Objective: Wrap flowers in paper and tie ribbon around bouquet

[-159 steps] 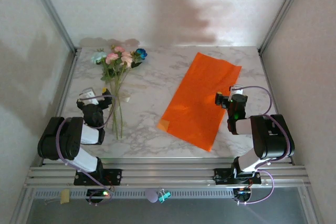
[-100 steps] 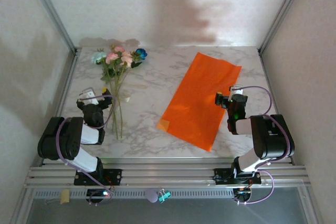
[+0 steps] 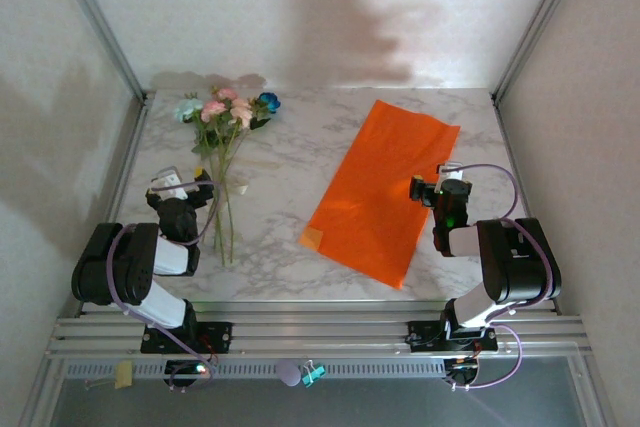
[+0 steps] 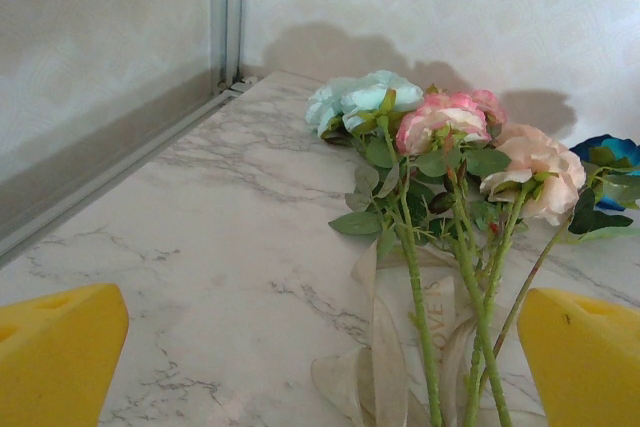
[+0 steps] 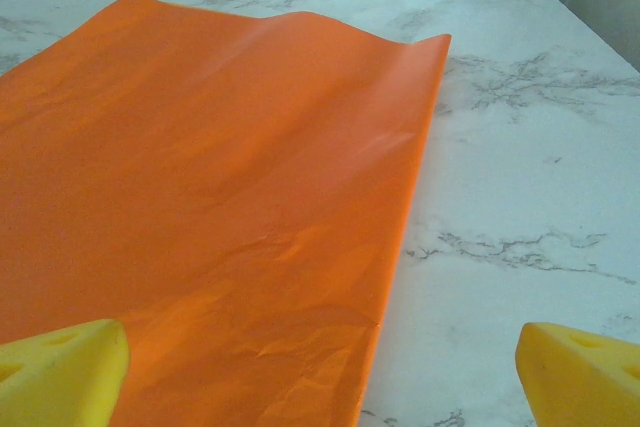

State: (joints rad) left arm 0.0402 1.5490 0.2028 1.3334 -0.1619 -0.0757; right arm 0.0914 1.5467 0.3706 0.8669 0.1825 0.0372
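A small bunch of artificial flowers (image 3: 222,142), with pink, pale whitish-green and one blue bloom on long thin green stems, lies on the left part of the white marble-patterned desk (image 3: 275,172). The blooms point toward the back wall and the stems run down toward the near edge, just beside the left arm. The blue bloom sits at the right side of the bunch. In the left wrist view a narrow cream-beige ribbon (image 4: 383,342) lies limp and loosely folded on the desk under the stems, touching them.

The left end effector (image 4: 322,352) is released. Its two yellow fingertips (image 4: 60,347) stand wide apart at the lower corners of that view, well above the desk. The stems and ribbon lie in the gap between them, nearer the right-hand finger, and neither pad visibly touches them.

A large bright orange rectangular sheet of thin paper (image 3: 382,190) lies flat on the right part of the desk, well apart from the flowers. It slants from the far right toward the near centre. Its surface shows light creases and a slight wave along the far edge.

The right end effector (image 5: 320,372) is also released, its fingers spread wide and grasping nothing. It sits at the sheet's right long edge, with one yellow finger (image 5: 60,367) over the orange sheet and the other over bare marble.
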